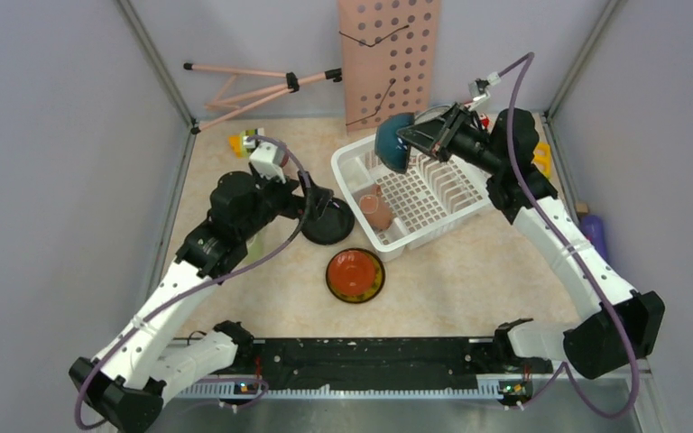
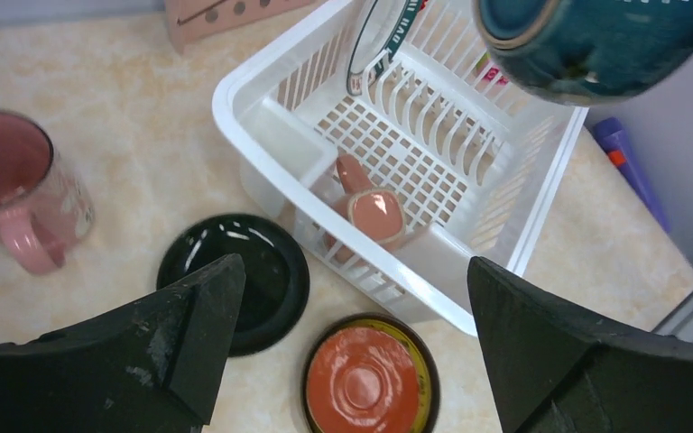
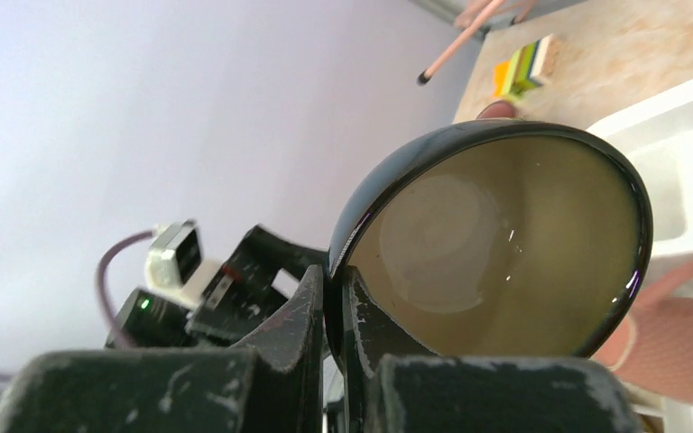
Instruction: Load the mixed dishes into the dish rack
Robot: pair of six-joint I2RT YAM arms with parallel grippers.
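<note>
My right gripper (image 3: 334,280) is shut on the rim of the teal bowl (image 1: 395,142), holding it tilted on edge above the far left corner of the dish rack (image 1: 442,227). The bowl's olive inside (image 3: 496,244) takes up the middle of the right wrist view. A pinkish cup (image 2: 374,212) lies in the rack's near compartment. A white plate with a dark patterned rim (image 2: 381,41) stands among the dividers. My left gripper (image 2: 352,280) hangs open above a black plate (image 1: 328,223) and a red plate with a yellowish rim (image 1: 355,275) on the table. A pink mug (image 2: 18,189) stands left of them.
A pink perforated board (image 1: 388,59) leans on the back wall, with pink rods (image 1: 253,86) to its left. Coloured toy blocks (image 1: 245,142) lie at the back left. A purple bottle (image 1: 594,233) sits by the right wall.
</note>
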